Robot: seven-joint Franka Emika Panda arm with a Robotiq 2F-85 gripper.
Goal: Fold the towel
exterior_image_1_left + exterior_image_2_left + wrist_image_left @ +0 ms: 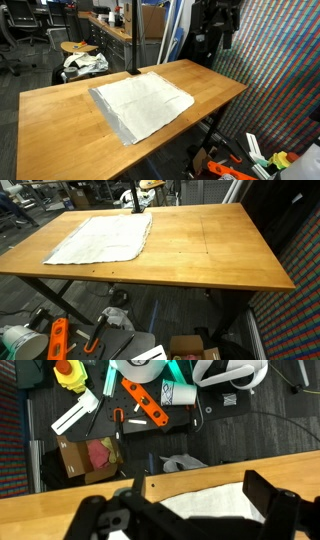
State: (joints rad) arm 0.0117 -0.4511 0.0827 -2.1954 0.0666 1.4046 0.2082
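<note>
1. Wrist view showed the gripper (180,510) with its jaws wide apart and holding nothing, just inside the table's (30,510) edge.
2. The towel (215,503) showed pale between the jaws, lower down on the table. The fingers were not touching it.
3. In both exterior views the towel (142,104) (100,238) lay spread flat and unfolded on the table, toward one end, with a corner close to the table's edge.
4. It looked soft, thin and light. It would likely sag when lifted and might slide or bunch on the smooth wood.
5. The best hold seemed a corner or hem near the table's edge, pinched low and then carried across to the opposite side.
</note>
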